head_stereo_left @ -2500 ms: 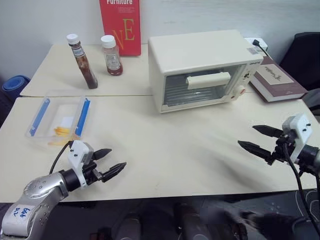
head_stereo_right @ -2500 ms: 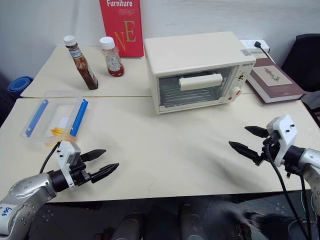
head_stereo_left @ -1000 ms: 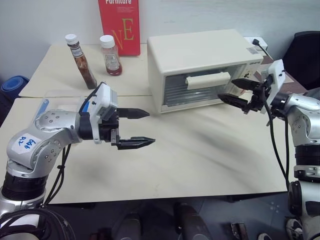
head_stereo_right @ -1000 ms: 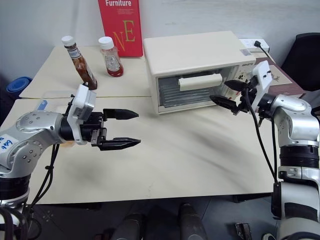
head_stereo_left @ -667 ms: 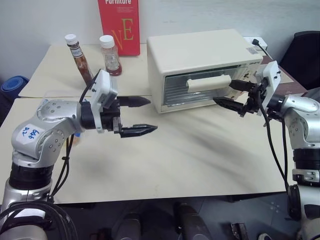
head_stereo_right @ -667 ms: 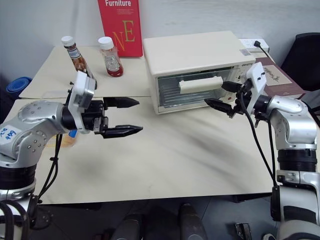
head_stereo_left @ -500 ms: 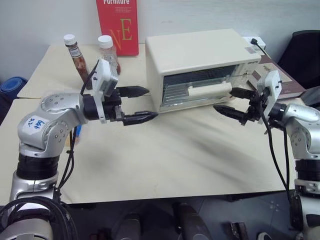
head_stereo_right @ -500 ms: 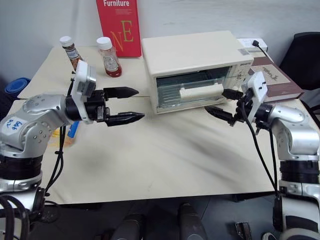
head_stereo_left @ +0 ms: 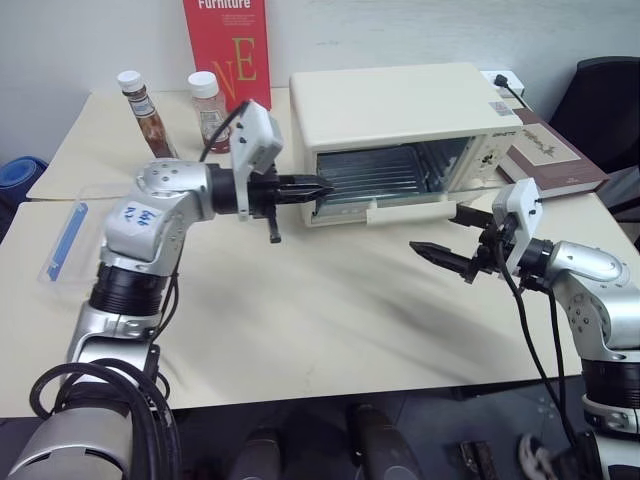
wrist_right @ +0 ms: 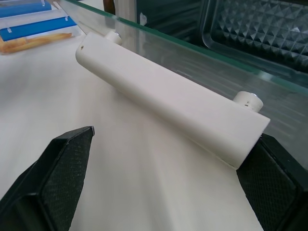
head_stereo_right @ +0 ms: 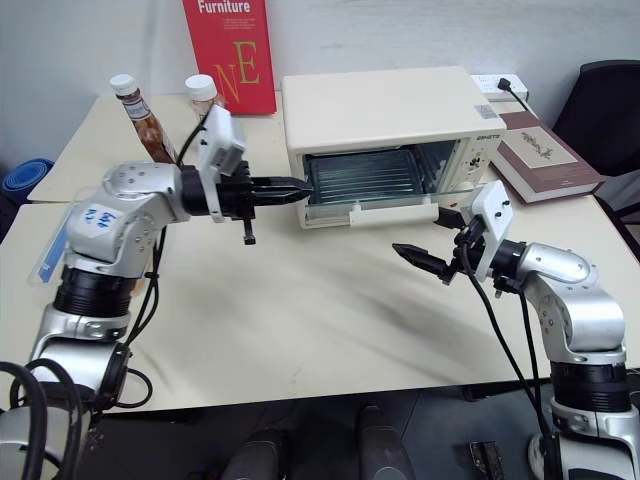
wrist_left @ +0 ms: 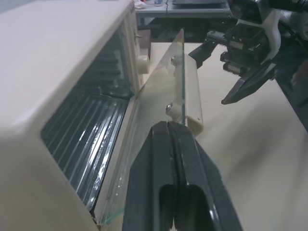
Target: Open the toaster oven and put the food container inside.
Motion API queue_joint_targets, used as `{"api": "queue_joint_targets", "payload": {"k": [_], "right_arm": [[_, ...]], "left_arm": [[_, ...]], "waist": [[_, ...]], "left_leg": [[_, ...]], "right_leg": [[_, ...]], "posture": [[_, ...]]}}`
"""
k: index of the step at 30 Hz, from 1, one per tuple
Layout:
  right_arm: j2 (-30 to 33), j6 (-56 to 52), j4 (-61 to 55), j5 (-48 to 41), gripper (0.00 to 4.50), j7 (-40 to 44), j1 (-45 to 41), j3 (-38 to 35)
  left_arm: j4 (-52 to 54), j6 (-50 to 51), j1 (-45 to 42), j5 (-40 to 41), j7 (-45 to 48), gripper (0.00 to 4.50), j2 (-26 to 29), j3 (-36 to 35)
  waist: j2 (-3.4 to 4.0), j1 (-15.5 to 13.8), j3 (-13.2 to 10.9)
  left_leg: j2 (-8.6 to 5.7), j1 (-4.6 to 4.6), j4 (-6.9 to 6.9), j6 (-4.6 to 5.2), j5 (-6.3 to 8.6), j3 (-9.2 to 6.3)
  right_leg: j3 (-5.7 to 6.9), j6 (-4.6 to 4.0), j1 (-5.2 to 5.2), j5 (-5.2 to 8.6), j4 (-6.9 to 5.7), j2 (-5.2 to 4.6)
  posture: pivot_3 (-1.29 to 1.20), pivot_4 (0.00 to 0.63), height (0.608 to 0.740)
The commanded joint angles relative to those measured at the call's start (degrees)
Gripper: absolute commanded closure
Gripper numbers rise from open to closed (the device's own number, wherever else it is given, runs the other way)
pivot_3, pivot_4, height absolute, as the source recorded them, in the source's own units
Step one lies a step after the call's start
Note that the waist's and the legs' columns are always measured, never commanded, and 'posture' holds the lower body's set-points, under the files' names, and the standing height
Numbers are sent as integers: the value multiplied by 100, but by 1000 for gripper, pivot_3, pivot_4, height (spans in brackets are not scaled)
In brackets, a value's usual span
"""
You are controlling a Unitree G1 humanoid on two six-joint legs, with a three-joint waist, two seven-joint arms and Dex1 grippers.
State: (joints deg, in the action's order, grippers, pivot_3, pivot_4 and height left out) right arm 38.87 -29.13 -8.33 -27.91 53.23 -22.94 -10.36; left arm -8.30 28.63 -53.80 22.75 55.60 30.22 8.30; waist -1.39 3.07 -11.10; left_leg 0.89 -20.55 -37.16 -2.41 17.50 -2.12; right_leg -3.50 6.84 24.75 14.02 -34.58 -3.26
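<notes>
The cream toaster oven stands at mid-table with its glass door partly open, slanting up from its hinge, its bar handle facing me. A dark rack is visible inside. My left gripper is shut with nothing in it, its tips at the door's left end by the oven mouth. My right gripper hangs open at the handle's right end, one finger against it. The clear food container with blue clips sits on the table at the far left, partly behind my left arm.
Two sauce bottles and a red book stand at the back left. A brown book lies right of the oven, a black chair beyond it. The table has a seam running behind the container.
The oven door went from shut to partly open. My left gripper swung right to the oven's front and closed. My right gripper moved in to the handle and pulled the door down, its jaws still open.
</notes>
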Motion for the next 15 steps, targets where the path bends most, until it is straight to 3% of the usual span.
{"api": "queue_joint_targets", "payload": {"k": [1,9,15], "right_arm": [[-48,-25,-549,-310,0,-44,83,-110],[373,-339,-1337,-500,0,-331,1186,-885],[691,-884,-2245,-1143,0,-250,2614,-2119]], "left_arm": [[-210,-396,-244,-384,22,4469,-109,145],[-35,-854,211,-836,456,4469,-108,498],[323,-922,761,-990,606,4469,-60,635]], "waist": [[0,0,0],[2,-99,-1],[1,-192,-1]], "left_leg": [[0,-1,1,0,0,0],[-2,-10,4,0,0,-4],[-4,-3,-10,1,1,-7]], "right_leg": [[0,0,0,0,0,0],[1,4,4,4,5,-2],[2,6,-14,3,8,-3]], "posture": [[0,150,740],[0,150,740],[0,150,740]]}}
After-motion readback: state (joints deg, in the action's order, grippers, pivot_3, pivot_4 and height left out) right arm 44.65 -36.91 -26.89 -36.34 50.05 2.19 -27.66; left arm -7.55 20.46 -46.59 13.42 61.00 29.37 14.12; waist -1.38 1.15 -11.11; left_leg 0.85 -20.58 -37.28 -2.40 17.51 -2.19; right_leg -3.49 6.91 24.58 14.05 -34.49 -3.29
